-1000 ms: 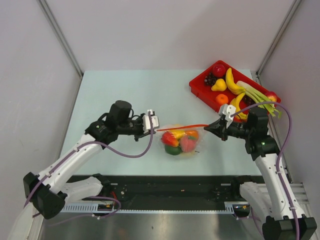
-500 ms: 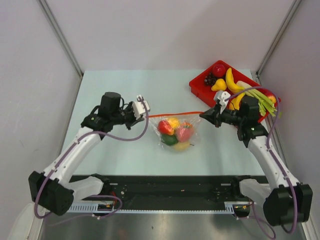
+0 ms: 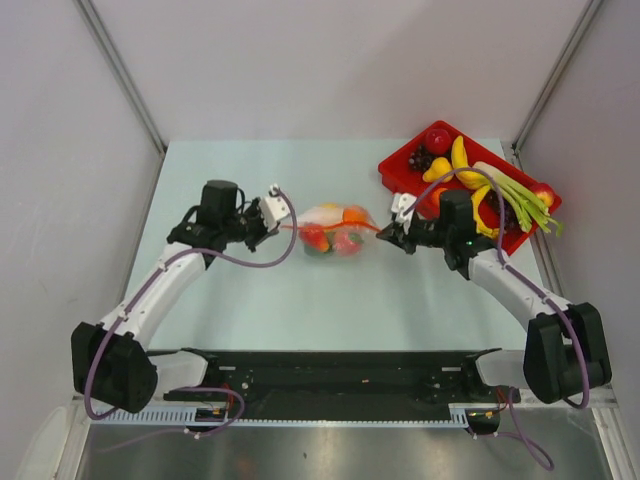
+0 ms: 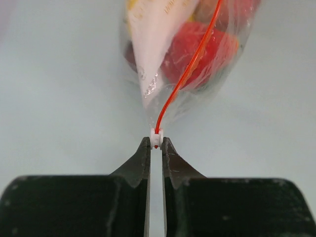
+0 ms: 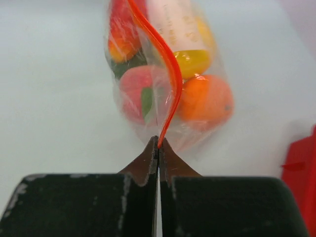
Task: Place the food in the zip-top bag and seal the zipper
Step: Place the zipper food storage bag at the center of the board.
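The zip-top bag (image 3: 335, 232) is just beside the red tray (image 3: 398, 172), on its left side, low over the table (image 3: 250, 300). I cannot tell if the bag touches the table. The food (image 5: 205, 101) is inside it: red, orange, yellow and green pieces pressed together.

I think this bag is not easy to handle. The film is thin, soft and probably slippery, and the round fruits can roll inside and move the weight. They look light. The zipper (image 4: 190, 64) is the only part with some stiffness, so its two ends are the good places to hold, not the film.

That is where both grippers hold. The right gripper (image 5: 158, 143), between the bag and the tray, has its jaws completely together on the zipper end. The left gripper (image 4: 156, 143), on the side of the bag away from the tray, has only a narrow gap, and in it sits the small white end piece (image 4: 156, 134) of the zipper.

Both arms reach forward with elbows bent inward, and their fingers point toward each other. The strip curves between them, so it is not pulled tight. Whether it is sealed along all its length, I cannot tell.
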### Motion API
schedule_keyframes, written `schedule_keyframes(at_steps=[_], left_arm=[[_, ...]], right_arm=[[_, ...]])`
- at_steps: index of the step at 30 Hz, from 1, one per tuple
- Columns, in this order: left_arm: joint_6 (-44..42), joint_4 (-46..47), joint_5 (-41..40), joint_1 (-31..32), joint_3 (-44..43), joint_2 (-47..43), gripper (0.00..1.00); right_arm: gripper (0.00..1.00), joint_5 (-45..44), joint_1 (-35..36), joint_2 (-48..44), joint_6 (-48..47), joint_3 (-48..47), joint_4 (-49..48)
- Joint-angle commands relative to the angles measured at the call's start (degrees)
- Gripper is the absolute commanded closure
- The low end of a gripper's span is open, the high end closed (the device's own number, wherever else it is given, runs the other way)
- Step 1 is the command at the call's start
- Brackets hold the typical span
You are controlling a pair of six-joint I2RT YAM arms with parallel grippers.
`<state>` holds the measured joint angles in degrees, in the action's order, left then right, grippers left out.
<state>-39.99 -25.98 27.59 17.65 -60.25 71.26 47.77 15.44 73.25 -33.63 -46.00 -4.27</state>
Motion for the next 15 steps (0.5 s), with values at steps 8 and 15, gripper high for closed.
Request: schedule_keyframes(at_steps=[8, 15], left_arm=[[-6.16, -6.72, 1.68, 9.22, 20.51, -15.18, 1.0], [-2.21, -6.36, -2.63, 13.82, 25.89, -21.34, 0.82]], right_arm=[[1.0, -1.27, 9.78, -2.58, -26.05, 6.08, 29.23], [0.48, -3.38, 12.59, -9.96, -28.43, 9.08, 36.96]])
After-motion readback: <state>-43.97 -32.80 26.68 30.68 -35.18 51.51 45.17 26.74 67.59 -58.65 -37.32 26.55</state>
